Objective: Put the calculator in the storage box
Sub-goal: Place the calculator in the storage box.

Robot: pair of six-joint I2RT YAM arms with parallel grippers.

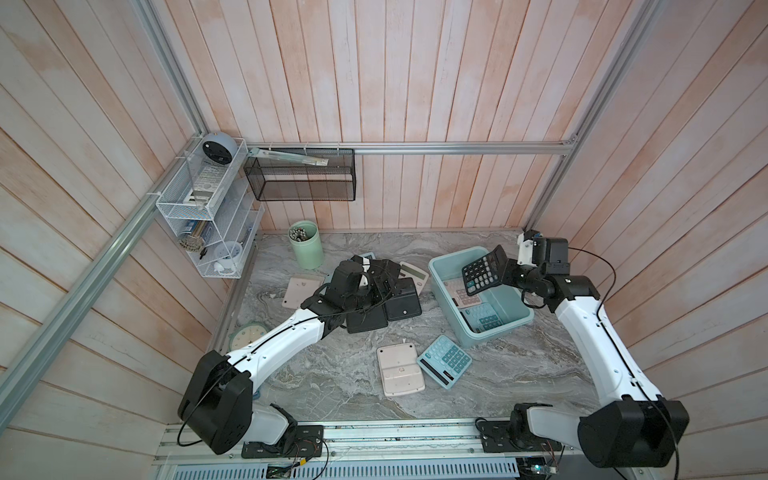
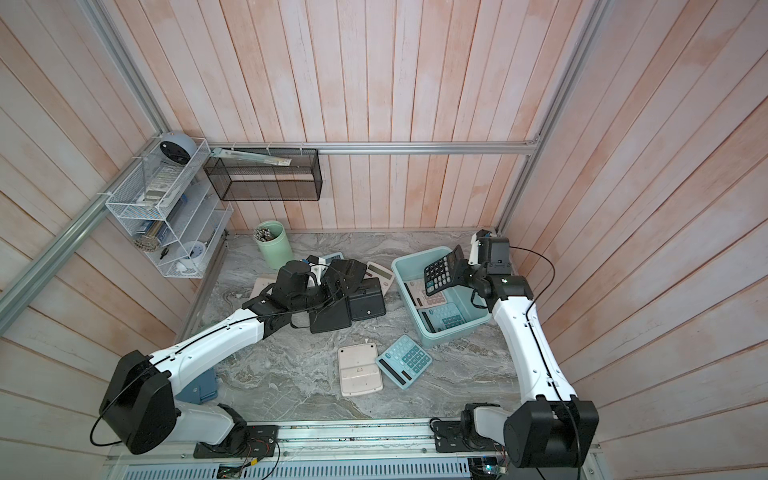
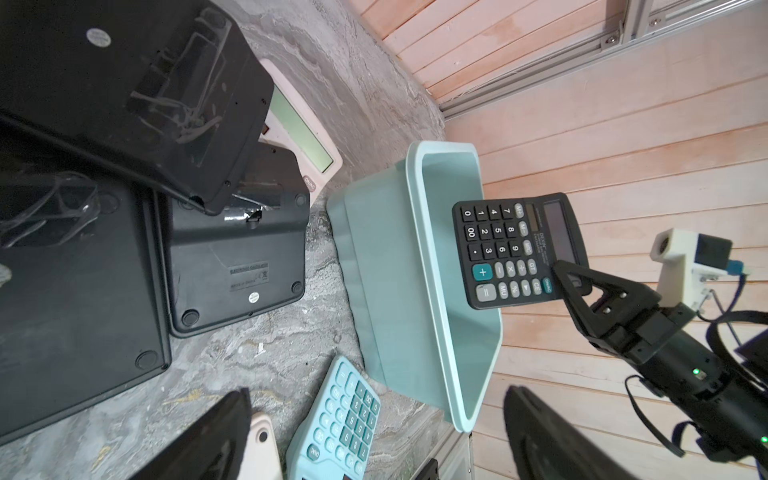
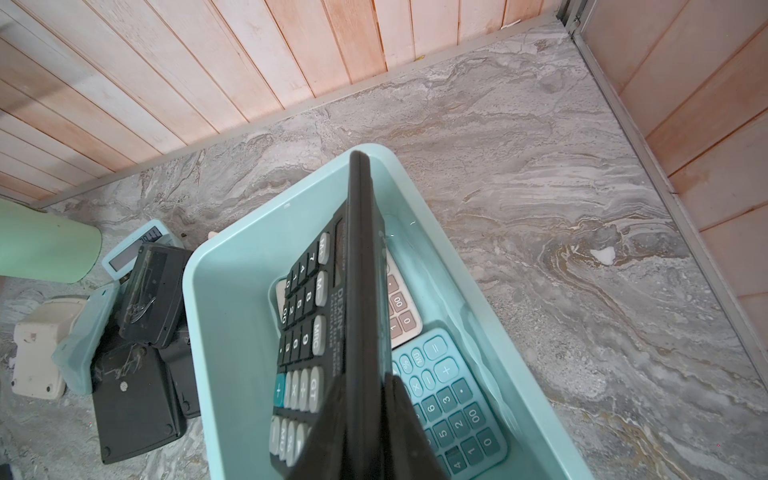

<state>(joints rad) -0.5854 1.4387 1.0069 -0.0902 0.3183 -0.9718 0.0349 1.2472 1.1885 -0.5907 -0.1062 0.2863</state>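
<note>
Two units, a teal calculator [image 4: 449,399] and a pinkish-white calculator [image 4: 401,307], lie flat inside the storage box [image 1: 498,332], a smooth, round-cornered teal plastic tub. The right hand [image 1: 503,270] is clamped on the display end of a black Dexin calculator [image 1: 482,270], holding it tilted just above the tub's opening, long axis running away from the hand. The left hand [image 1: 376,282], fingers apart, hangs over the black calculator pile [image 1: 399,307] on the marbled counter [image 1: 332,374].
</note>
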